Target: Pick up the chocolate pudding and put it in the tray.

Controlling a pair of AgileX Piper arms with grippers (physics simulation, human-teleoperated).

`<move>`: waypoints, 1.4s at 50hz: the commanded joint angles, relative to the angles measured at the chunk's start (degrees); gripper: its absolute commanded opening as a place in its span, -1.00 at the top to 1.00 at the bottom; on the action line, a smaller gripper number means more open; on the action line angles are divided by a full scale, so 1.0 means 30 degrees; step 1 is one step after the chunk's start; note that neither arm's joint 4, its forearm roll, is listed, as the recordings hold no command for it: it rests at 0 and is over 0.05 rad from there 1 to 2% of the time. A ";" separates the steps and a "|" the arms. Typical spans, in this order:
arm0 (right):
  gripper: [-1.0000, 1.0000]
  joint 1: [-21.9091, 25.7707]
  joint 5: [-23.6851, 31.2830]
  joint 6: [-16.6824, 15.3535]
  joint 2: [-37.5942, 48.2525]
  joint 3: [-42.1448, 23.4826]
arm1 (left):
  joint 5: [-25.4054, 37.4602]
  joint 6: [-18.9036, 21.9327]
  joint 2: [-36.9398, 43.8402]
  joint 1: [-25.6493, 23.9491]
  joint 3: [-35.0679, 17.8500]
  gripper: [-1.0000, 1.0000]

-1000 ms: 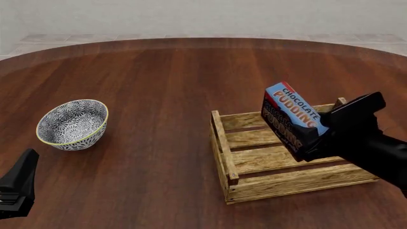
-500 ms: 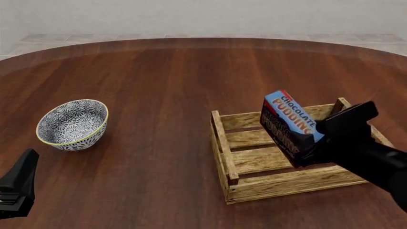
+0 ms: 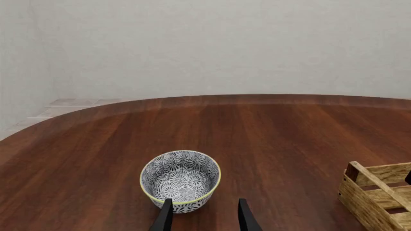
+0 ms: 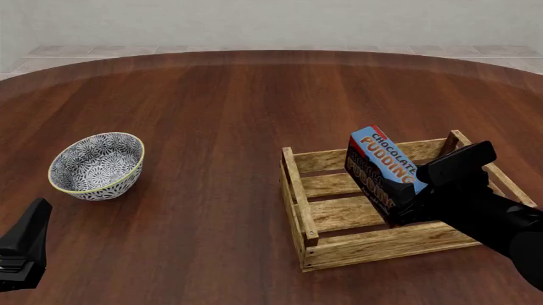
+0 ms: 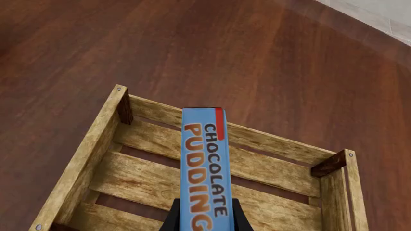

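Clamped between the fingers of the right gripper is the chocolate pudding, which is held edge-up over the inside of the tray. From the front, the carton's long axis is seen to be tilted, with its free end raised and pointed away and to the left, and its gripped end lower and nearer the tray's right part. The blue lettered face is turned upward and the dark brown face toward the left. In the right wrist view the carton is seen running out from between the fingers, over the slatted floor and toward the tray's far wall. Whether the carton touches the slats cannot be told. The left gripper is held apart with nothing between its fingers, near a patterned bowl on the wooden counter.
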 commanded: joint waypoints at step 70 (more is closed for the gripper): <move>1.00 -0.0064 -0.2161 0.1118 0.1898 0.0748 | 0.0000 0.0000 0.0000 0.0000 0.0000 -1.00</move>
